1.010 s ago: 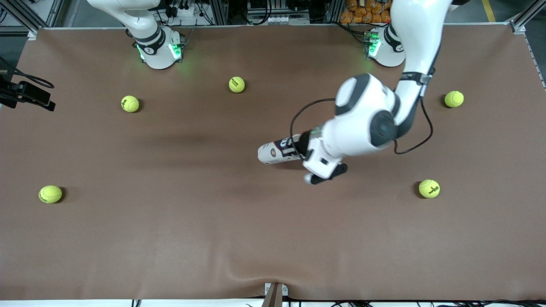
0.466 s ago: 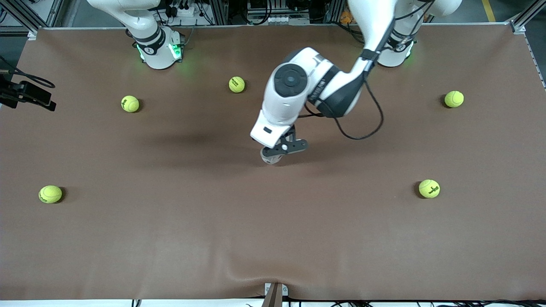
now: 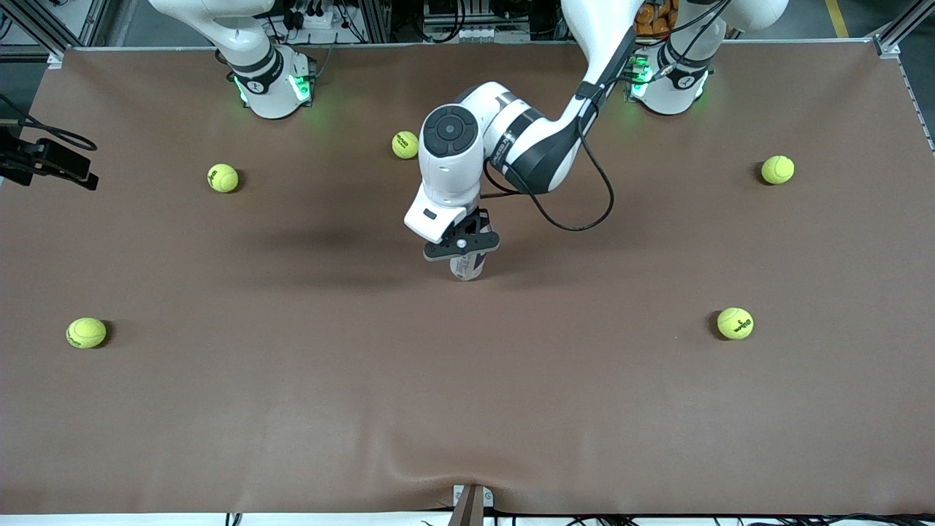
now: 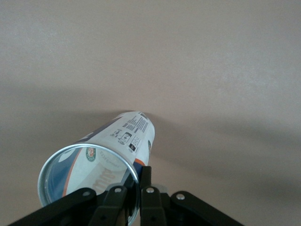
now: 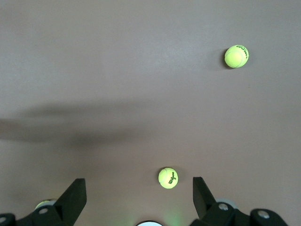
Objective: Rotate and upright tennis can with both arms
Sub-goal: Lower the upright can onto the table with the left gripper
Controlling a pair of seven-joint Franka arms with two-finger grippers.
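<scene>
Item: tennis can (image 3: 467, 267), mid-tabletop (image 3: 467, 409), tilted, lower end on the surface, silver rim raised toward the wrist camera.
Held by: left claw (image 3: 462, 247), pinched on the rim wall, presumably to pivot it upright.
Right claw (image 5: 139, 200): spread, empty, waiting high above scattered tennis balls (image 5: 168, 178).

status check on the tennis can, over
Left claw shut on tennis can, can standing near upright mid-table. Right claw open, waiting high. Nothing close to the can.
</scene>
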